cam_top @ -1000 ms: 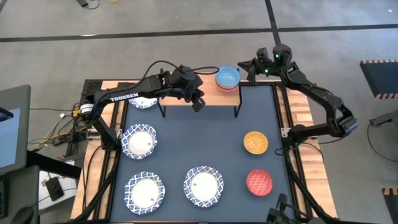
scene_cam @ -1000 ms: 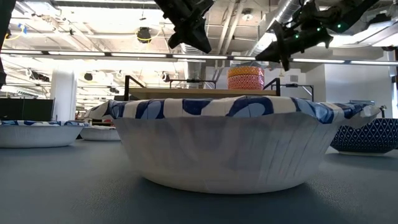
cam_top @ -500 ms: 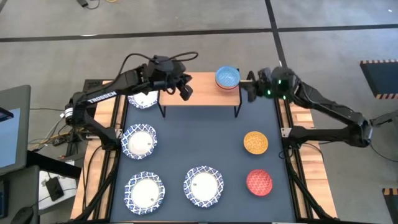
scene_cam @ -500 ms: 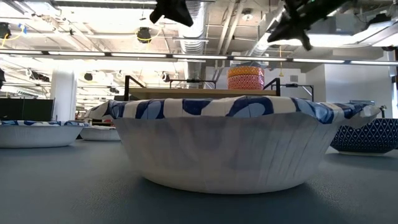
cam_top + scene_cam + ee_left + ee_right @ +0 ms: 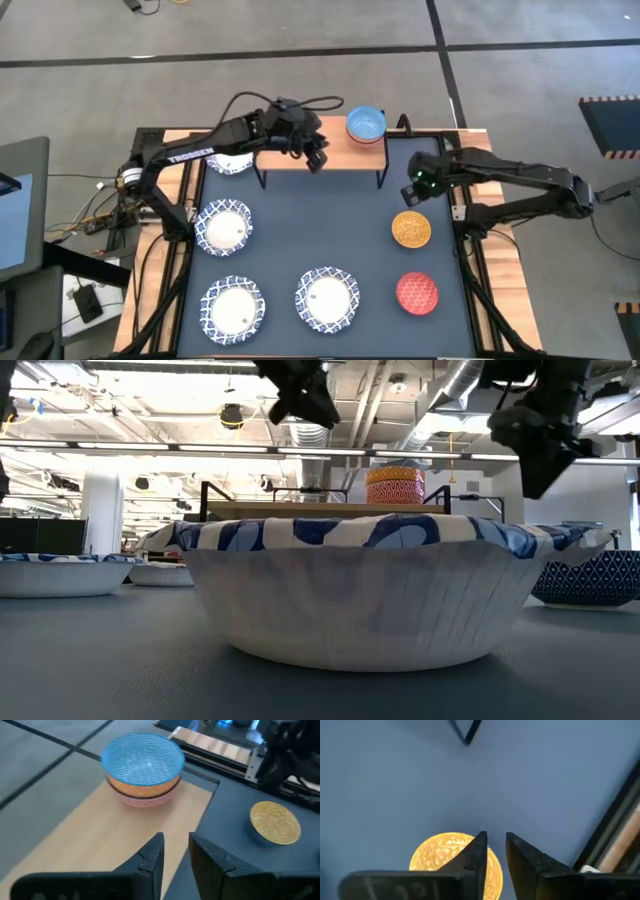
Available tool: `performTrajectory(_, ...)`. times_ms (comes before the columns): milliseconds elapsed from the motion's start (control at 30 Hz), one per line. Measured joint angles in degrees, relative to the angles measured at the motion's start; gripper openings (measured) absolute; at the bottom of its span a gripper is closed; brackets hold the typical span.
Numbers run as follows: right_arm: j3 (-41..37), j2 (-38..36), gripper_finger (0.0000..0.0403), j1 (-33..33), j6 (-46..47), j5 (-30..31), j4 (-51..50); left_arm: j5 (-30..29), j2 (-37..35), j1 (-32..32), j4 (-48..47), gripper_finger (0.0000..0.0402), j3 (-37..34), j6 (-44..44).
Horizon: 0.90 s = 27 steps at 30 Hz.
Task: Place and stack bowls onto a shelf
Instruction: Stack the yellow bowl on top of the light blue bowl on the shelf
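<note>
The light-wood shelf stands at the table's far edge. A stack of small bowls rests on its right end, a light-blue one on top. My left gripper hovers over the shelf's middle, open by a narrow gap and empty. My right gripper hangs above the table just far of the yellow bowl, which shows below its fingers. It is also narrowly open. The red bowl sits near the right edge.
Several white, blue-rimmed bowls stand on the left and near parts of the table; another lies partly under my left arm. The nearest one fills the low view. A black shelf leg stands beyond the right gripper.
My right gripper has swung from behind the shelf's right end toward the near edge and come down over the table, beside the yellow bowl. My left gripper drew back up and to the left, then returned over the shelf's middle. No bowl has moved.
</note>
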Motion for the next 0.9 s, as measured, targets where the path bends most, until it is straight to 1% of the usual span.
performTrajectory(100,-2.99,1.26,0.0136,2.94,1.65,-0.90,-0.06,0.38,0.62,-0.50,-0.22,0.0094,-0.02,-1.51)
performTrajectory(267,-9.04,2.73,0.0195,6.49,2.88,-2.41,0.54,-0.29,0.28,-1.57,-0.51,0.0109,0.00,-0.04)
performTrajectory(400,-12.78,2.93,0.0224,8.17,4.74,-2.77,2.06,-0.17,0.04,-1.70,-0.96,0.0112,0.00,1.09)
performTrajectory(567,-17.38,2.88,0.0225,8.24,5.41,-3.16,5.80,0.83,0.05,-1.66,-2.61,0.0113,0.00,1.11)
performTrajectory(733,-21.35,2.88,0.0208,8.55,7.45,-3.71,12.54,0.93,0.05,-1.70,-4.30,0.0113,0.00,1.13)
performTrajectory(900,-22.05,2.88,0.0185,8.54,9.26,-3.26,14.84,0.89,0.05,-1.66,-5.68,0.0113,0.00,1.13)
